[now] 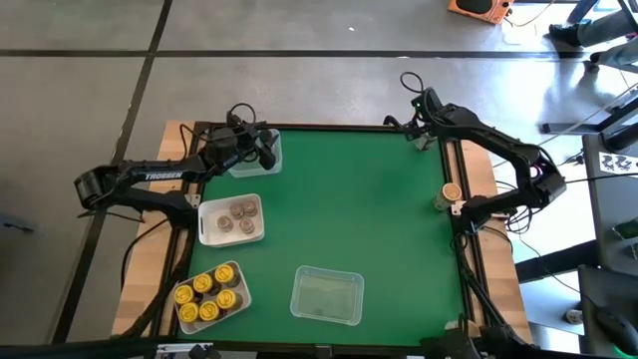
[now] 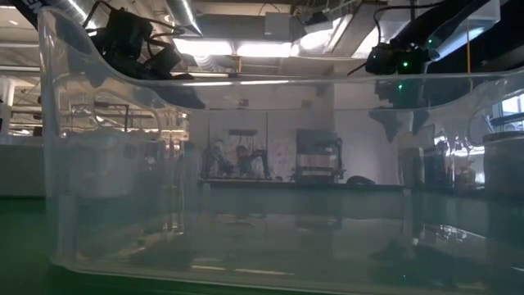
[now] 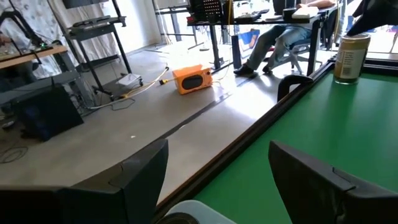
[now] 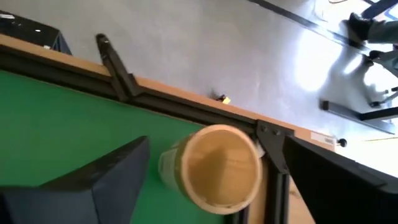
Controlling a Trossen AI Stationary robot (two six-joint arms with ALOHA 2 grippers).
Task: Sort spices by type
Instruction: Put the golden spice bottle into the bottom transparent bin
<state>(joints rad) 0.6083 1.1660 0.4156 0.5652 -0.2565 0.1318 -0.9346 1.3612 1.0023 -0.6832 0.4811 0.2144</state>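
Nearest you, an empty clear tray [image 1: 326,295]. Your right gripper [image 4: 211,180] is above a tan-lidded jar [image 1: 451,192] at the mat's right edge, fingers spread, not clamped. Left gripper [image 1: 267,150] open over the far-left tray [image 1: 255,165].

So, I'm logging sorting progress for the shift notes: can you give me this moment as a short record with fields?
surface: green table
sorted yellow: clear tray of yellow-lidded jars, near left corner
sorted grey: white tray of brownish-grey-lidded jars
empty trays: clear rectangular tray, near middle; clear tray under left gripper
unsorted: tan-lidded jar, right edge
left gripper: open, over far-left tray
right gripper: open, above tan-lidded jar
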